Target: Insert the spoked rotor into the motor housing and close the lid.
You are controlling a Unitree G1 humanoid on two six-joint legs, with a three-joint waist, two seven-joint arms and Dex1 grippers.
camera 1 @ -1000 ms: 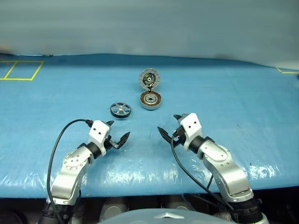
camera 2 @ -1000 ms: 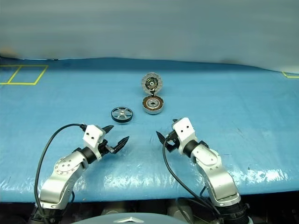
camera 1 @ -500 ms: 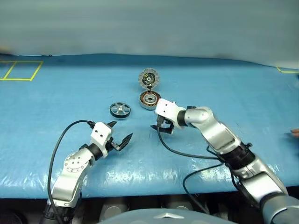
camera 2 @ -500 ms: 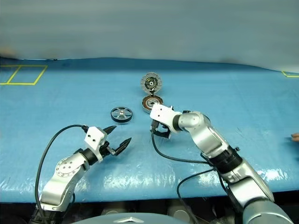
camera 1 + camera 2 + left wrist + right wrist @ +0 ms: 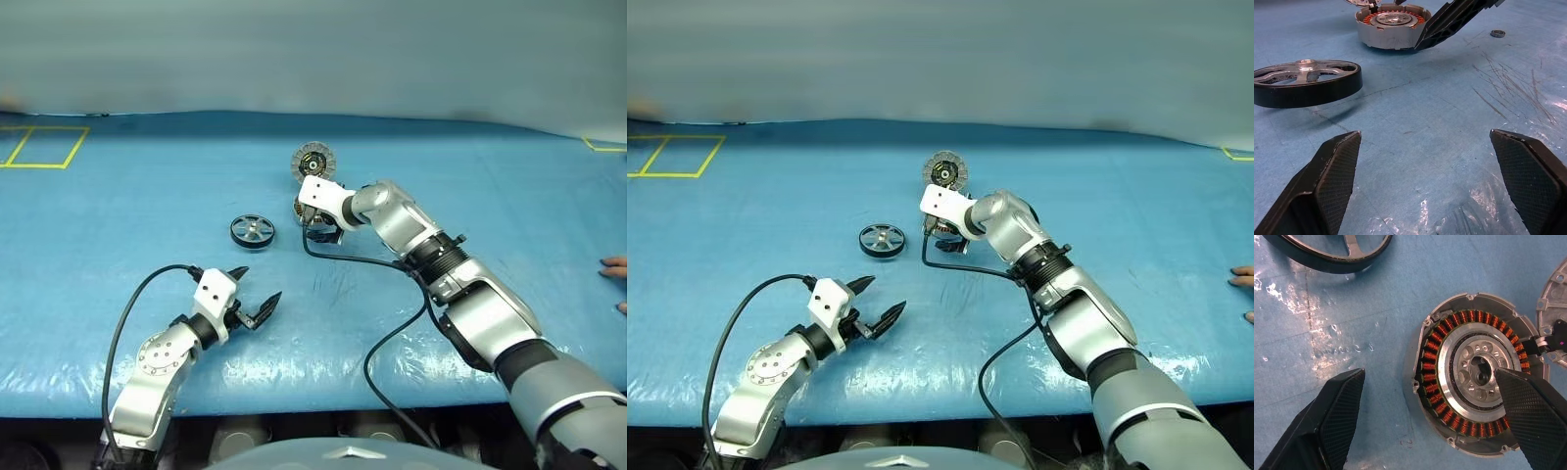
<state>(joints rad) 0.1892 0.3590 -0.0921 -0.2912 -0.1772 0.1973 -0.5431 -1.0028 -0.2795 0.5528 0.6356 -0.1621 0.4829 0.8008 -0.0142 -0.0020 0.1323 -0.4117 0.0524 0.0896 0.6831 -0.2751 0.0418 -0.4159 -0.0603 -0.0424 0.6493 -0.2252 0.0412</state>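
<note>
left gripper (image 5: 257, 299): nearest thing to the robot, hanging low over the blue table cover (image 5: 118, 196) with its two black fingers spread wide and nothing between them. Not touching any part.

spoked rotor (image 5: 253, 230): lying flat on the cover, a bit beyond the left gripper and just to the left of the housing, clear of both. Thick black rim, silver spokes and hub, so I'd guess rigid metal and fairly hefty for its size. The rim looks smooth and could slip, so pinch across the outer rim from above, or hook one finger through a spoke gap and clamp the rim wall.

right gripper (image 5: 1449, 421): reached out over the housing, jaws wide apart and empty, one finger over the bare cover and the other above the hub area.

motor housing (image 5: 1476, 377): open and sitting flat, ring of copper windings around a silver hub. Those windings are the fragile bit imo, thin wire, so the rotor wants to drop straight down, not get dragged across them.

lid (image 5: 313, 161): furthest back, standing up from the housing's far edge, still open. Looks like a stiff disc, so push on its upper edge to fold it down.

small metal ring (image 5: 1497, 33): tiny thing lying loose on the cover beyond the right gripper's finger, not part of the job.
</note>
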